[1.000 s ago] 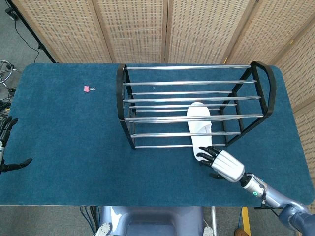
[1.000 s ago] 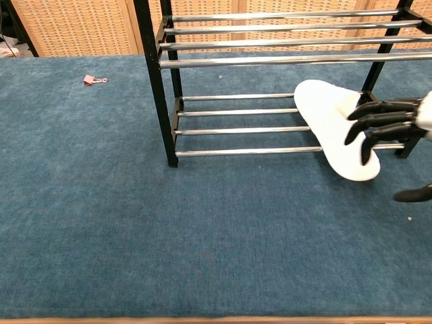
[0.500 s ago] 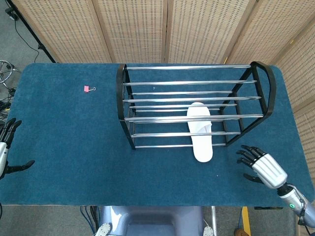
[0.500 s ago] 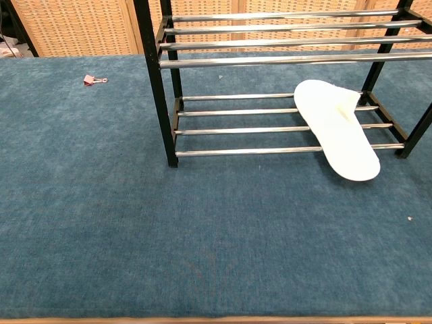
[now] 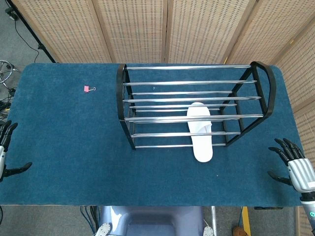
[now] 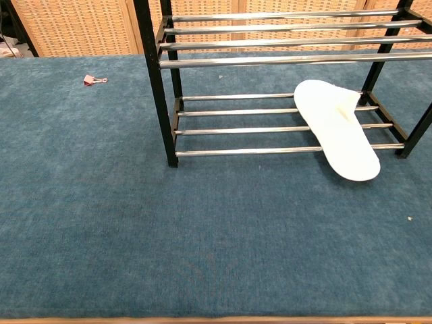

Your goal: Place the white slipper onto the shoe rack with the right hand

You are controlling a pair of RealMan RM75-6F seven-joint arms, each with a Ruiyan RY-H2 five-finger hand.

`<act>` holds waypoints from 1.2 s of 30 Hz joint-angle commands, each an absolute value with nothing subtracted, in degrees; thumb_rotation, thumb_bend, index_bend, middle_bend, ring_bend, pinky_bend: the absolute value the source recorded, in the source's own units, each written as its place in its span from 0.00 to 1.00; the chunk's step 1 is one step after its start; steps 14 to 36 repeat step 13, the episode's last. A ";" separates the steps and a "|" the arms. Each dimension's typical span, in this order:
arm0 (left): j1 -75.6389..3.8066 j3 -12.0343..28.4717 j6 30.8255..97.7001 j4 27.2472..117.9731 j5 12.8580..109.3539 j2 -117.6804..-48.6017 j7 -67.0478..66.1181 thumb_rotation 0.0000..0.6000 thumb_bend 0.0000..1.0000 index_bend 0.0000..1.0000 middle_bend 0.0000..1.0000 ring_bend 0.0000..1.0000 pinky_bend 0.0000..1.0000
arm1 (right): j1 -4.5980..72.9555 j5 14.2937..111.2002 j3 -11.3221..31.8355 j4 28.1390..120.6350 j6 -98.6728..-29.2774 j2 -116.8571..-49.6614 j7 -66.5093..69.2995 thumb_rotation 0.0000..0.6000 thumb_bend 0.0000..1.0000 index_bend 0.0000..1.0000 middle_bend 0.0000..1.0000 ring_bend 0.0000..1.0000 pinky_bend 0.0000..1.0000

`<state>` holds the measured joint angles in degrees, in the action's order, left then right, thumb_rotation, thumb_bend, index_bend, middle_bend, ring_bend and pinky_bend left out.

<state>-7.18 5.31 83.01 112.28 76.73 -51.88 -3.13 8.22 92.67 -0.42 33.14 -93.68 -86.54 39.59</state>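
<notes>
Head view shows the right robot hand (image 5: 295, 164) at the near right corner of the table (image 5: 64, 147), fingers spread apart and holding nothing, well apart from the slipper. The left robot hand (image 5: 6, 150) sits at the near left edge of the blue-covered table, its fingers also apart with nothing in them. Neither robot hand appears in the chest view. Farther in, the white slipper (image 5: 200, 131) lies across the bottom rails of the shoe rack (image 5: 192, 101), toward the rack's right end. Its toe part rests on the rails under the upper tier, while its heel end sticks out past the front rail, on or just above the table; the chest view (image 6: 337, 128) shows it angled, with the heel toward the near right. The rack is black-framed with shiny metal bars and stands in the middle of the far half of the table. To its left, well apart, a small pink clip (image 5: 87, 89) lies on the cloth. Behind the table stand woven screens (image 5: 133, 29).
</notes>
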 commanded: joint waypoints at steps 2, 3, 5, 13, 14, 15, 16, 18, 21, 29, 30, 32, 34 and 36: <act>-6.17 4.36 84.01 112.11 78.19 -52.30 -3.08 1.00 0.08 0.00 0.00 0.00 0.00 | 6.56 90.00 0.55 59.01 -90.28 -73.76 28.64 1.00 0.16 0.16 0.02 0.01 0.07; -5.97 4.18 84.17 112.02 78.43 -52.38 -2.93 1.00 0.08 0.00 0.00 0.00 0.00 | 6.53 89.72 0.64 62.39 -89.95 -72.09 26.93 1.00 0.16 0.15 0.01 0.00 0.06; -5.47 3.53 84.35 111.64 79.21 -52.32 -2.56 1.00 0.08 0.00 0.00 0.00 0.00 | 6.32 88.78 0.80 70.69 -88.97 -67.94 22.72 1.00 0.16 0.13 0.00 0.00 0.05; -4.14 3.44 87.06 108.27 81.68 -53.21 -0.11 1.00 0.08 0.00 0.00 0.00 0.00 | 5.00 83.24 1.99 89.65 -86.24 -59.08 15.30 1.00 0.17 0.13 0.00 0.00 0.04; -4.14 3.44 87.06 108.27 81.68 -53.21 -0.11 1.00 0.08 0.00 0.00 0.00 0.00 | 5.00 83.24 1.99 89.65 -86.24 -59.08 15.30 1.00 0.17 0.13 0.00 0.00 0.04; -4.14 3.44 87.06 108.27 81.68 -53.21 -0.11 1.00 0.08 0.00 0.00 0.00 0.00 | 5.00 83.24 1.99 89.65 -86.24 -59.08 15.30 1.00 0.17 0.13 0.00 0.00 0.04; -4.14 3.44 87.06 108.27 81.68 -53.21 -0.11 1.00 0.08 0.00 0.00 0.00 0.00 | 5.00 83.24 1.99 89.65 -86.24 -59.08 15.30 1.00 0.17 0.13 0.00 0.00 0.04; -4.14 3.44 87.06 108.27 81.68 -53.21 -0.11 1.00 0.08 0.00 0.00 0.00 0.00 | 5.00 83.24 1.99 89.65 -86.24 -59.08 15.30 1.00 0.17 0.13 0.00 0.00 0.04; -4.14 3.44 87.06 108.27 81.68 -53.21 -0.11 1.00 0.08 0.00 0.00 0.00 0.00 | 5.00 83.24 1.99 89.65 -86.24 -59.08 15.30 1.00 0.17 0.13 0.00 0.00 0.04; -4.14 3.44 87.06 108.27 81.68 -53.21 -0.11 1.00 0.08 0.00 0.00 0.00 0.00 | 5.00 83.24 1.99 89.65 -86.24 -59.08 15.30 1.00 0.17 0.13 0.00 0.00 0.04; -4.14 3.44 87.06 108.27 81.68 -53.21 -0.11 1.00 0.08 0.00 0.00 0.00 0.00 | 5.00 83.24 1.99 89.65 -86.24 -59.08 15.30 1.00 0.17 0.13 0.00 0.00 0.04; -4.14 3.44 87.06 108.27 81.68 -53.21 -0.11 1.00 0.08 0.00 0.00 0.00 0.00 | 5.00 83.24 1.99 89.65 -86.24 -59.08 15.30 1.00 0.17 0.13 0.00 0.00 0.04; -4.14 3.44 87.06 108.27 81.68 -53.21 -0.11 1.00 0.08 0.00 0.00 0.00 0.00 | 5.00 83.24 1.99 89.65 -86.24 -59.08 15.30 1.00 0.17 0.13 0.00 0.00 0.04; -4.14 3.44 87.06 108.27 81.68 -53.21 -0.11 1.00 0.08 0.00 0.00 0.00 0.00 | 5.00 83.24 1.99 89.65 -86.24 -59.08 15.30 1.00 0.17 0.13 0.00 0.00 0.04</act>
